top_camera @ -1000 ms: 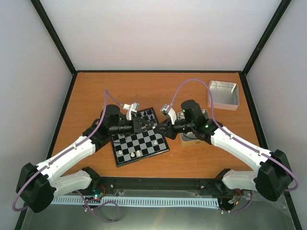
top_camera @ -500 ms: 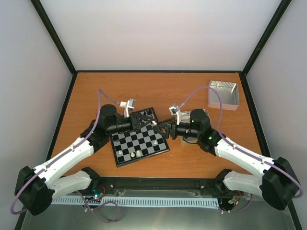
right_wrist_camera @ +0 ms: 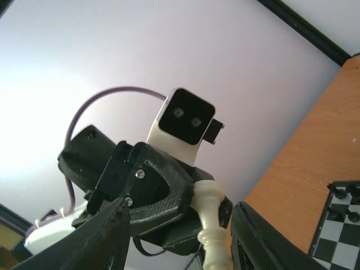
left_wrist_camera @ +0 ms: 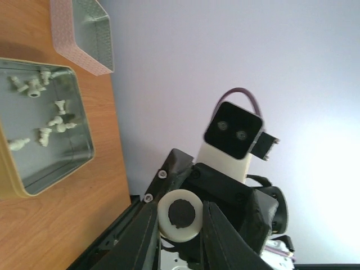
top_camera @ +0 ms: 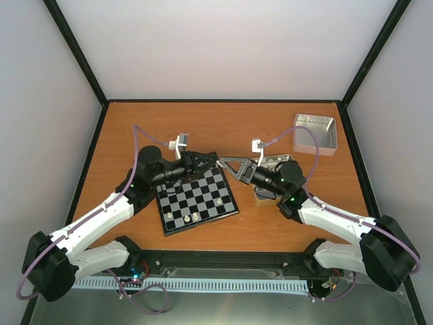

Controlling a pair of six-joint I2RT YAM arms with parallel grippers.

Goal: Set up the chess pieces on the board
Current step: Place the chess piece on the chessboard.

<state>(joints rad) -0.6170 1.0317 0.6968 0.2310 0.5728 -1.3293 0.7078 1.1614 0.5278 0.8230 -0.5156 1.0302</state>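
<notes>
Cream chess piece (right_wrist_camera: 209,219) pinched in left tool (left_wrist_camera: 180,211); right tool (right_wrist_camera: 180,205) spread at its 3 o'clock. Grip stem squarely before release.

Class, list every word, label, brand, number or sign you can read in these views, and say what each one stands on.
None: no view shows any readable text.
The board has no visible letters or numbers along its rim.
The far tin has a patterned side, but it is not writing.
The near tin carries no label.
</notes>
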